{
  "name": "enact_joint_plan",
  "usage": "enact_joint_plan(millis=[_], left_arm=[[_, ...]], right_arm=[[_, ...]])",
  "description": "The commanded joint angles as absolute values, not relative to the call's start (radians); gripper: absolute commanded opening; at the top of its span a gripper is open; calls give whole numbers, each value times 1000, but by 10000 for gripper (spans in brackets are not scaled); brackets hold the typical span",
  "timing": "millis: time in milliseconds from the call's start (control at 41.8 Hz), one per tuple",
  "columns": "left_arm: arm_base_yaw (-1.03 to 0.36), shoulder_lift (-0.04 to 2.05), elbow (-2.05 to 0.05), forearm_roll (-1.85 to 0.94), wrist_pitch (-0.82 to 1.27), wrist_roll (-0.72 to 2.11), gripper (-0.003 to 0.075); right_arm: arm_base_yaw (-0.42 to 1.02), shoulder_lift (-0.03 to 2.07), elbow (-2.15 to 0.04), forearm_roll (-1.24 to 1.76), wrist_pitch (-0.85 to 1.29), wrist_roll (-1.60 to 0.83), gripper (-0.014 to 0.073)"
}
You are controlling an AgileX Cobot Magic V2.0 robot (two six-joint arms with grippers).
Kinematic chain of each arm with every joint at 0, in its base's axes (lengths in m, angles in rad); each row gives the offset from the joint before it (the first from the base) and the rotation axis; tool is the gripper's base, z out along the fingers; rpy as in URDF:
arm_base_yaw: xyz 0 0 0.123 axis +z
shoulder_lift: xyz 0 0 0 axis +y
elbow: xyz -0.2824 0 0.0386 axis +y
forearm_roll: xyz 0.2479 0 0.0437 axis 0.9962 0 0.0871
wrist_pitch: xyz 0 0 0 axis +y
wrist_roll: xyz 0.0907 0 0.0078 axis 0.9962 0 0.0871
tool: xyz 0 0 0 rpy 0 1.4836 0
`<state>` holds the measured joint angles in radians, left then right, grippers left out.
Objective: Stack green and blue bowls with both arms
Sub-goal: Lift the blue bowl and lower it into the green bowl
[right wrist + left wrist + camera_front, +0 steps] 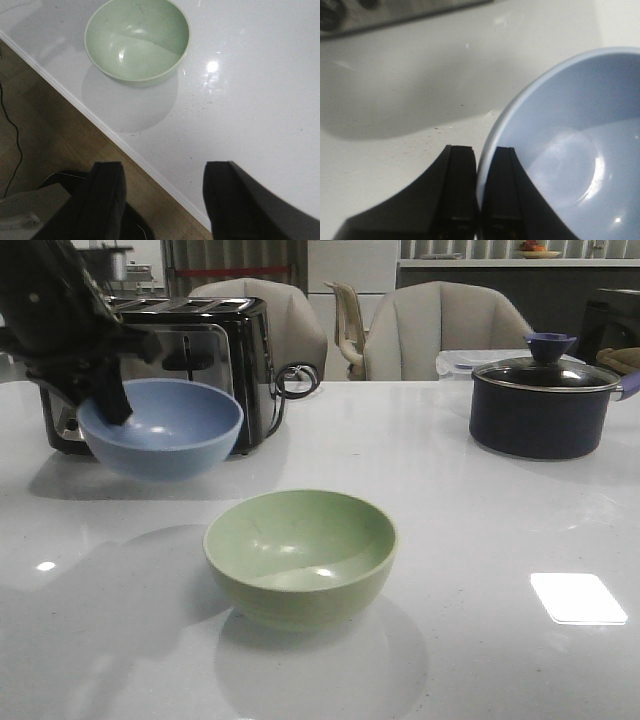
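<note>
**So, left arm has the blue bowl, green one sits alone**

Okay, biggest thing first: the white table fills most of the front view. At the back left stands a toaster, and over on the right a dark pot with its lid on.

Left arm comes in from the top left corner, in front of the toaster. Its gripper is pinched on the rim of the blue bowl, one finger inside, one outside, jaws nearly together. The bowl looks tipped a bit and lifted off the table, just in front of the toaster.

Green bowl sits upright mid-table, nearer the front edge, well apart from the blue one, nothing touching it.

Right gripper hangs over the table edge near the green bowl, jaws wide, holding nothing.
</note>
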<state>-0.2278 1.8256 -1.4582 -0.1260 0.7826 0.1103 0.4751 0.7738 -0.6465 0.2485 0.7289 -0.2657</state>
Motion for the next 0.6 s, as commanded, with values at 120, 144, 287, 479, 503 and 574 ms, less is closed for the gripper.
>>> enact_joint_plan(millis=[120, 144, 287, 479, 503, 574], left_arm=[[-263, 1632, -1487, -274, 824, 267, 98], [-274, 1625, -1487, -287, 835, 286, 98], [-376, 1610, -1485, -320, 887, 347, 98], [-490, 1640, -1465, -320, 875, 347, 98], [-503, 1649, -1465, -320, 875, 347, 98], [-527, 1675, -1465, -320, 870, 347, 98]], right_arm=[[472, 766, -673, 254, 672, -271, 465], [472, 766, -673, 254, 672, -271, 465], [472, 766, -673, 254, 672, -271, 465], [472, 766, -673, 254, 672, -271, 465], [472, 766, -673, 254, 672, -271, 465], [472, 766, -673, 254, 672, -271, 465]])
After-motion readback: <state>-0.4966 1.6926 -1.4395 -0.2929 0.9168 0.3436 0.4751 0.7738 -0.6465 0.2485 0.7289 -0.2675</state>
